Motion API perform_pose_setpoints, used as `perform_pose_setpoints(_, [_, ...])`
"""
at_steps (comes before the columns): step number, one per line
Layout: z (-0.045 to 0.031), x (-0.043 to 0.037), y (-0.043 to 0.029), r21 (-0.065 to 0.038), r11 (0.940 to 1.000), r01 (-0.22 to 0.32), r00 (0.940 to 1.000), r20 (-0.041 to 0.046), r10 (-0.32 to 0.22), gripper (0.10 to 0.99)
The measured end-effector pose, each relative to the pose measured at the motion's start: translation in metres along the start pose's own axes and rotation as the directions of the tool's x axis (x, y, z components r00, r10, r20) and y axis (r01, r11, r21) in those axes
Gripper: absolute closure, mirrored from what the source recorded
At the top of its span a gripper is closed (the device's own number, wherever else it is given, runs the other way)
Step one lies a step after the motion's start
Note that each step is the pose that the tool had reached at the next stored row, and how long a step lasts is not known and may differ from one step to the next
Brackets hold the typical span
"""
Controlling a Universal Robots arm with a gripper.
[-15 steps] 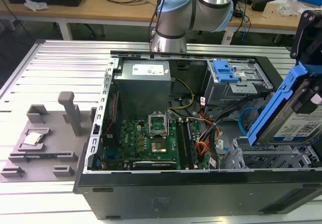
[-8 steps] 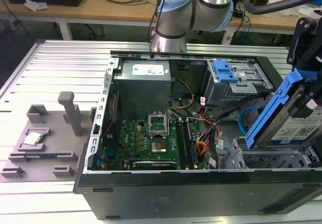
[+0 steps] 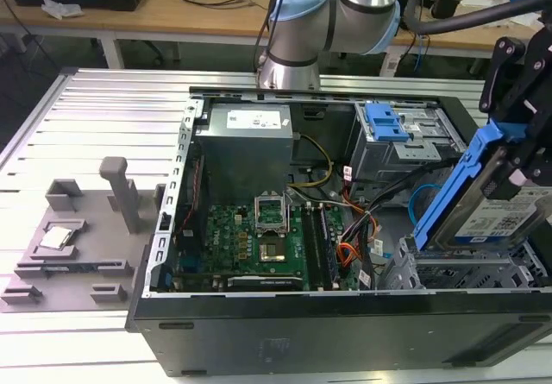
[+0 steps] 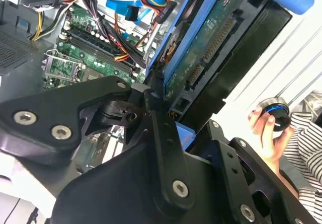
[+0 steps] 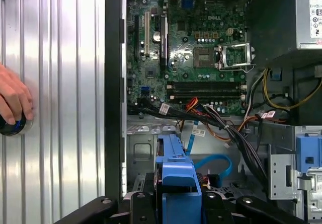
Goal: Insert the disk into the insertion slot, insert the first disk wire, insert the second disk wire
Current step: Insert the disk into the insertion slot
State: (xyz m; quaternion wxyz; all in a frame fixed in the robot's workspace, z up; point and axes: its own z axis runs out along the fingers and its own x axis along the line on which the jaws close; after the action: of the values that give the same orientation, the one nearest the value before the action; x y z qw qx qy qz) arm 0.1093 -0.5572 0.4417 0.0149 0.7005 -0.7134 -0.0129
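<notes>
One disk [image 3: 500, 220] hangs tilted in the air, pinched in the end effector [image 3: 517, 155], which is pressed together on the upper end of its blue carrier [image 3: 455, 185]. The lower end points down at the insertion slot [image 3: 457, 272] right beneath the end effector, and the disk is not yet in a bay.

In the second wrist view the disk's bare circuit board and connector edge face outward. I'd judge it a dense, rigid, knock-sensitive thing. The plastic carrier probably flexes a little, so the side rails look like the safe place to hold it, not the board or the connector.

The second disk wire [image 5: 211, 157] curls loose just beyond the end effector, inside the case. The first disk wire [image 3: 348, 251] lies a bit further off, toward the motherboard [image 3: 259, 242]. Neither is plugged in, as far as I can see.

The taller cage [image 3: 405, 155] with the blue latch stands behind the slot, beside the end effector. Well off to the side, outside the case, a person's hand [image 5: 12, 98] rests on a round knob [image 5: 11, 126] on the ribbed counter [image 5: 60, 83].
</notes>
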Motion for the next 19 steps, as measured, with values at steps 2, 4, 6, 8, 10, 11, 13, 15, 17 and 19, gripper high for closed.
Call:
perform_pose_setpoints(2, [0.0037, -0.0005, -0.0001, 0.0, 1.0, 0.0, 1.0, 0.0, 0.0, 0.722])
perform_pose_setpoints(4, [0.008, -0.0006, -0.0003, 0.0, 1.0, 0.0, 1.0, 0.0, 0.0, 0.722])
perform_pose_setpoints(6, [0.0101, -0.0006, -0.0004, 0.0, 1.0, 0.0, 1.0, -0.0001, 0.0, 0.722])
perform_pose_setpoints(8, [0.0163, -0.0006, -0.0006, 0.0, 1.0, 0.0, 1.0, 0.0, 0.0, 0.722])
perform_pose_setpoints(10, [0.0204, -0.0006, -0.0008, 0.0, 1.0, 0.0, 1.0, 0.0, 0.0, 0.722])
perform_pose_setpoints(11, [0.0226, -0.0006, -0.0009, 0.0, 1.0, 0.0, 1.0, 0.0, 0.0, 0.722])
perform_pose_setpoints(13, [0.0302, -0.0006, -0.0012, 0.0, 1.0, 0.0, 1.0, 0.0001, 0.0, 0.722])
perform_pose_setpoints(15, [0.0356, -0.0006, -0.0014, 0.0, 1.0, 0.0, 1.0, -0.0001, 0.0, 0.722])
perform_pose_setpoints(17, [0.0404, -0.0007, -0.0016, 0.0, 1.0, 0.0, 1.0, 0.0, 0.0, 0.722])
perform_pose_setpoints(19, [0.0473, -0.0007, -0.0018, 0.0, 1.0, 0.0, 1.0, 0.0, 0.0, 0.722])
